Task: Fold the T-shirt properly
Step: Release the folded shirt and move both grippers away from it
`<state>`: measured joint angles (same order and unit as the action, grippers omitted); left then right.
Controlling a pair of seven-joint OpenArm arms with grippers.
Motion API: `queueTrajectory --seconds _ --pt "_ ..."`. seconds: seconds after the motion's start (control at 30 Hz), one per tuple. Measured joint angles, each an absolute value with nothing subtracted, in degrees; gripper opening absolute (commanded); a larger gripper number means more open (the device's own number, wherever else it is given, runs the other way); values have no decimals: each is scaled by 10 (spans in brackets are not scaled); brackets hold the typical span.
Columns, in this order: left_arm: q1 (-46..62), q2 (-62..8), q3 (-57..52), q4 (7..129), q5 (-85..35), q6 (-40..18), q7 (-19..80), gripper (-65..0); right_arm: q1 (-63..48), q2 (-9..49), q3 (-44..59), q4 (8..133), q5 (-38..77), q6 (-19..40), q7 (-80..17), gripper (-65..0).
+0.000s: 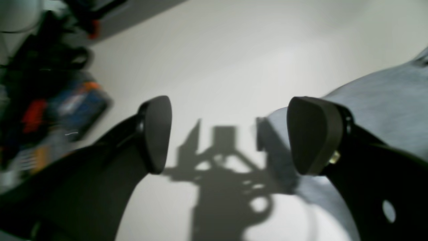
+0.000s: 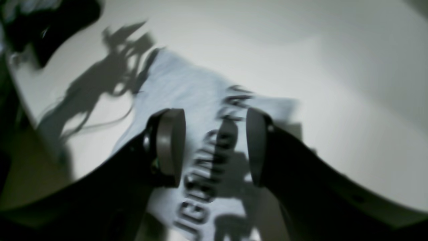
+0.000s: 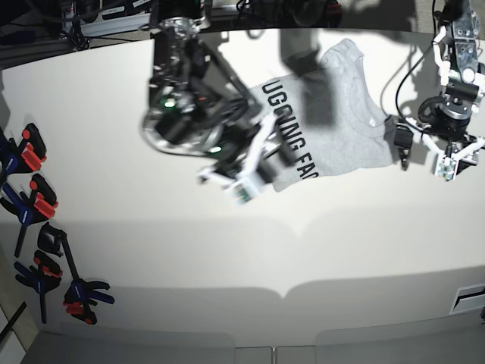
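T-shirt: the T-shirt (image 3: 333,125) lies on the tabletop (image 3: 227,258) near the far edge, toward the right-hand far corner as the base view shows it, black lettering upward.
Lie of the cloth: part of the body looks doubled over along the lettered edge, one sleeve points to the far edge; the outline is lopsided, not a neat rectangle.
Left gripper: the left gripper (image 1: 229,134) hangs just off the shirt's edge nearest the table's right side, jaws spread wide with bare tabletop between them; one pad has grey cloth behind it, touching or not I cannot tell.
Right gripper: the right gripper (image 2: 215,147) hovers over the lettered part, jaws parted and nothing between them.
Done so far: at most a first rough fold, judging from the shape; blur makes the layers hard to count.
Left to do: sleeves to tuck in, sides and hem to bring over, and wrinkles to smooth.
Clamps: spring clamps (image 3: 34,227) lie along the table's left edge, well apart from the shirt.
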<state>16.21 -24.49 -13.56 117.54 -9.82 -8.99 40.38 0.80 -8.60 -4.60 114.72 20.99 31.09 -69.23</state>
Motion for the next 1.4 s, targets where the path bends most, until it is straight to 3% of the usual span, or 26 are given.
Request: queueTrajectory --seconds 0.2,0.4,0.47,0.53,0.57,0.83,0.87,0.97,1.0,1.03,1.13,1.2,1.27,1.3,1.4 --pt "163 -245 -136 1175 -208 -90 407 -287 8 -53 46 1156 218 311 -701 -372" --pt "165 -245 -136 1175 -192 -90 437 -300 5 11 120 1156 252 311 -721 -372" --pt "165 -245 -136 1175 -168 -90 437 -390 5 23 143 1156 251 311 -721 -372" --pt "165 -245 -136 1175 -164 -90 437 -595 5 33 166 1156 264 311 -721 -372" --pt "165 -245 -136 1175 -164 -91 436 -650 5 36 176 1156 276 311 -723 -372" --pt "165 -245 -136 1175 -165 -90 433 -650 5 46 232 1156 313 314 -736 -372" --pt "165 -245 -136 1175 -165 -90 433 -646 5 46 234 1156 316 314 -736 -372" --pt "165 -245 -136 1175 -165 -90 431 -372 5 46 234 1156 316 314 -736 -372" --pt "165 -245 -136 1175 -164 -90 433 -314 5 46 234 1156 318 314 -736 -372" --pt "165 -245 -136 1175 -165 -90 433 -283 5 46 234 1156 323 314 -737 -372" --pt "165 -245 -136 1175 -165 -90 436 -281 5 46 234 1156 329 314 -740 -372" --pt "165 -245 -136 1175 -164 -90 437 -346 5 46 234 1156 328 314 -740 -372" --pt "165 -245 -136 1175 -164 -90 437 -574 5 46 234 1156 329 315 -740 -372" --pt "165 -245 -136 1175 -164 -91 437 -650 5 46 234 1156 329 315 -740 -372" --pt "165 -245 -136 1176 -165 -90 433 -650 5 46 234 1156 328 315 -740 -372"
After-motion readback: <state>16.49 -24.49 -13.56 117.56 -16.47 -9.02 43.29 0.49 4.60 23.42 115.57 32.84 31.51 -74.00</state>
